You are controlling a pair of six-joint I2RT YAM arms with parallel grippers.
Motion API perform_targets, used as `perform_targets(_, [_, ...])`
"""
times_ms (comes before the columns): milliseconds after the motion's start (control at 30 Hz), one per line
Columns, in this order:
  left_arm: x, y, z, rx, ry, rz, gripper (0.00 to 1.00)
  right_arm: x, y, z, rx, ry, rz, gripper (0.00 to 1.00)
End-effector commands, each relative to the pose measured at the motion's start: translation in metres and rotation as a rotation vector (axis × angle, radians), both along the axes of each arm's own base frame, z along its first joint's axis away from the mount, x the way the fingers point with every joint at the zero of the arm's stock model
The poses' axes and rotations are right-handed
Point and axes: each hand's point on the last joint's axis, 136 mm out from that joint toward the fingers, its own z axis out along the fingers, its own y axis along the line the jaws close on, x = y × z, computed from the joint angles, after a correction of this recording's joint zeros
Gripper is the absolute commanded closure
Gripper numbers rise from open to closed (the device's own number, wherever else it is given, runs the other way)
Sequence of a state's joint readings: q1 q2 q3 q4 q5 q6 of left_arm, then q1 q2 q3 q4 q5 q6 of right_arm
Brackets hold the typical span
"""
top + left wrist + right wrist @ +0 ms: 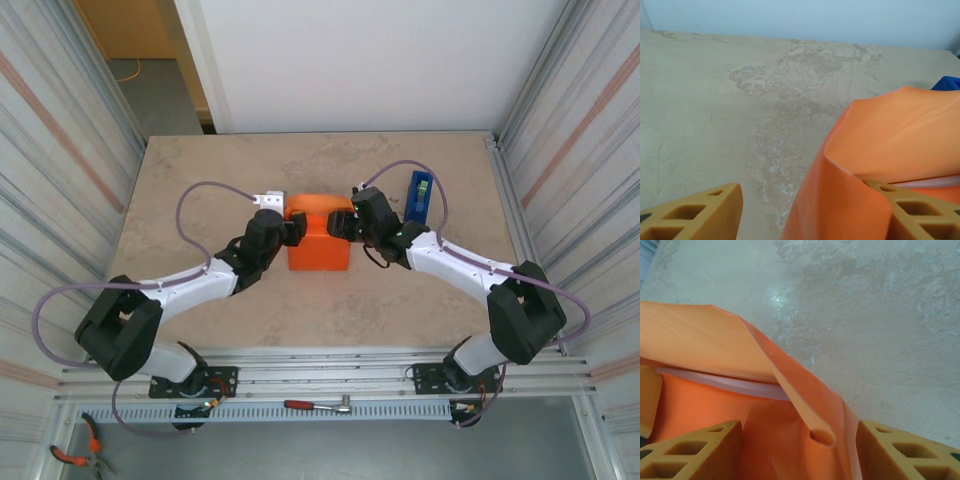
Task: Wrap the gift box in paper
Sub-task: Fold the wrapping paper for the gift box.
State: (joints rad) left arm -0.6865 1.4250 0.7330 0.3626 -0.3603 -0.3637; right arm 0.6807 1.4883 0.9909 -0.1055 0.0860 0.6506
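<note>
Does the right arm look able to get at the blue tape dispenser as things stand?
Probably yes. The tape dispenser stands close beside that arm's wrist, on open table. The right gripper is at the paper, a fold between its open fingers, so it must back off first.

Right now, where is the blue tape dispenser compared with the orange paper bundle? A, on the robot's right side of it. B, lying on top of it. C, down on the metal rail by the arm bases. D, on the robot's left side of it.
A: in the top view the blue tape dispenser stands on the table, off the right side of the orange paper.
</note>
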Motion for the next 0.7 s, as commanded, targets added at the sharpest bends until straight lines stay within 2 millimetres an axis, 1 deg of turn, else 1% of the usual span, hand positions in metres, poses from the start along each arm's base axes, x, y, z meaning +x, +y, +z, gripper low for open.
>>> perform_targets(0, [0.01, -0.005, 0.01, 0.006, -0.038, -0.005, 0.49, -0.014, -0.013, -0.034, -0.104, 0.107, -0.011, 0.4])
perform_targets(100, [0.008, -0.006, 0.005, 0.009, -0.026, -0.015, 0.63, -0.01, -0.012, -0.016, -0.102, 0.07, -0.003, 0.39])
perform_targets(133, [0.007, -0.007, 0.004, 0.007, -0.022, -0.019, 0.65, -0.008, -0.013, -0.009, -0.1, 0.056, -0.003, 0.39])
perform_targets(200, [0.006, -0.007, 0.003, 0.004, -0.02, -0.018, 0.66, -0.005, -0.013, 0.001, -0.106, 0.032, 0.0, 0.38])
perform_targets(267, [0.004, -0.006, 0.001, 0.007, -0.015, -0.017, 0.7, -0.004, -0.015, 0.01, -0.115, 0.011, -0.002, 0.37])
perform_targets(400, [0.002, -0.006, -0.001, 0.009, -0.007, -0.012, 0.71, -0.003, -0.02, 0.017, -0.129, -0.012, -0.012, 0.37])
perform_targets(500, [0.0, -0.008, -0.004, 0.015, 0.0, -0.016, 0.72, -0.003, -0.021, 0.015, -0.135, -0.011, -0.013, 0.39])
perform_targets(533, [-0.001, -0.008, -0.005, 0.017, 0.002, -0.014, 0.72, -0.003, -0.02, 0.014, -0.135, -0.01, -0.011, 0.42])
perform_targets(667, [-0.002, -0.007, -0.008, 0.016, 0.007, -0.012, 0.78, -0.003, -0.017, 0.014, -0.136, -0.009, -0.002, 0.67])
